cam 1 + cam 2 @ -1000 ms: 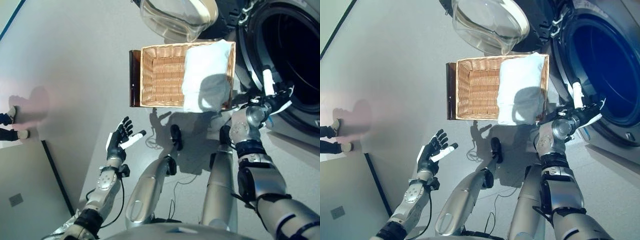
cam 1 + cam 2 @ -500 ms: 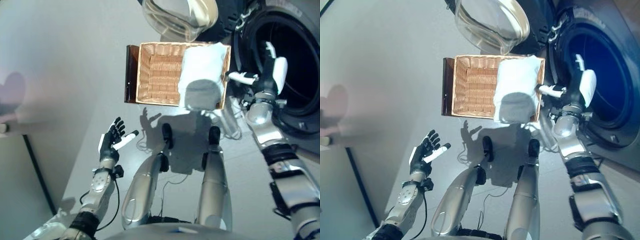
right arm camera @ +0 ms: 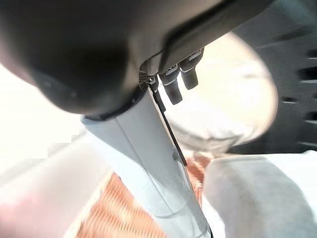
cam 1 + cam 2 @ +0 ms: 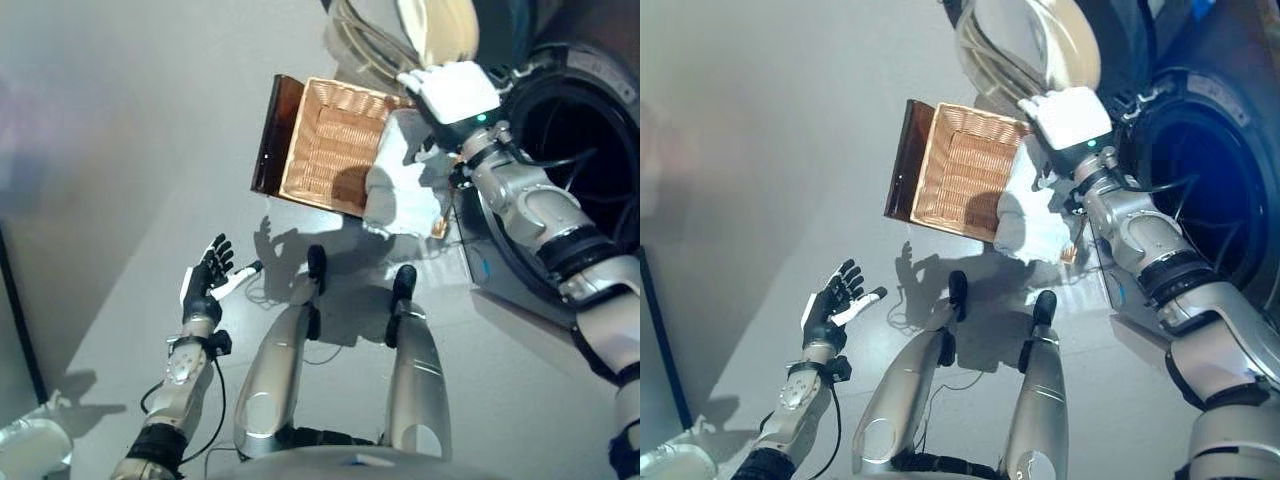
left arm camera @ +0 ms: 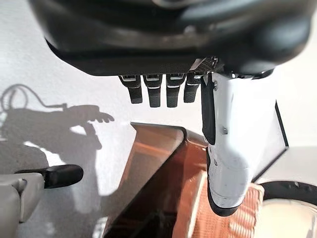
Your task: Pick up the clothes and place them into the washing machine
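One white cloth (image 4: 405, 190) is seen draped over the wicker basket (image 4: 325, 150) end nearest the washing machine (image 4: 580, 150), partly spilling over the rim. Right hand (image 4: 455, 92) is held above the basket's far corner, fingers straight and apart, nothing gripped. Left hand (image 4: 207, 285) is held over the floor (image 4: 120, 150), well apart from the basket, fingers spread, empty.

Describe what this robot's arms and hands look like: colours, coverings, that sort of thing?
Both arms are silver-grey metal shells with black bands at the joints. The left hand is dark, with a white cover on its thumb and a white panel along its back. The right hand shows a broad white plate on its back, with a small green light near the wrist.
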